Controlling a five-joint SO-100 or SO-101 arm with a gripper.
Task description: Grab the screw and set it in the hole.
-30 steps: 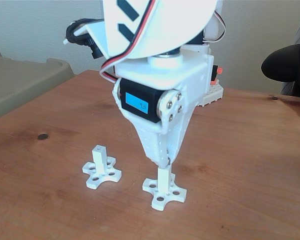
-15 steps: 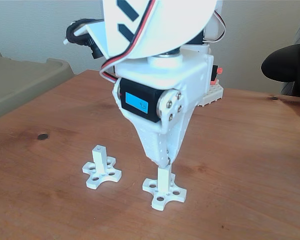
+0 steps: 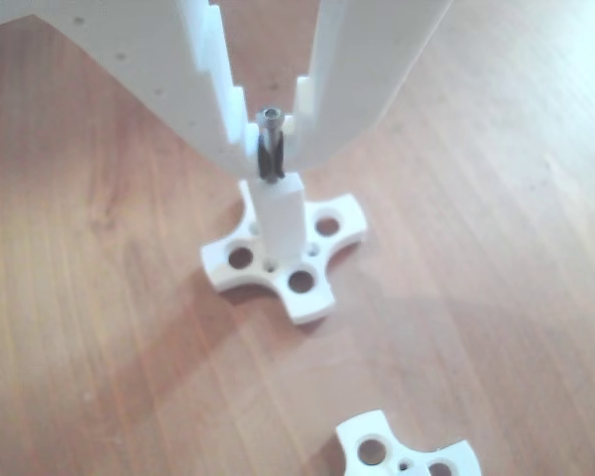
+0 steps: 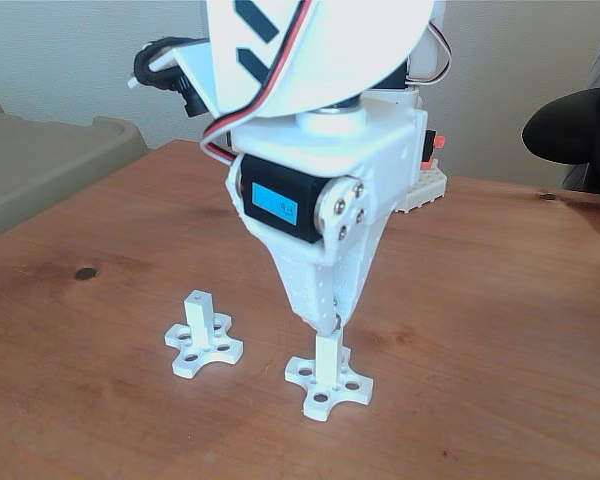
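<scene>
My gripper (image 3: 271, 149) reaches down from the top of the other view, its white fingers (image 3: 322, 109) shut on the screw (image 3: 270, 139). The silver screw stands upright, and its lower end meets the top face of a white post (image 3: 279, 213) with a cross-shaped base (image 3: 317, 293). The screw's end covers the hole in that face, so its depth is unclear. In the fixed view the gripper (image 4: 330, 322) points straight down onto the same post (image 4: 327, 362).
A second white post (image 4: 199, 318) stands left of the first, with a small hole in its top. Its base (image 3: 402, 451) shows at the other view's bottom edge. A beige bin (image 4: 40, 160) is far left, a white block (image 4: 427, 187) behind the arm, and a dark object (image 4: 570, 125) at right.
The gripper body looks the same as before. Its tip stays at the post's top, and both posts stand where they were.
</scene>
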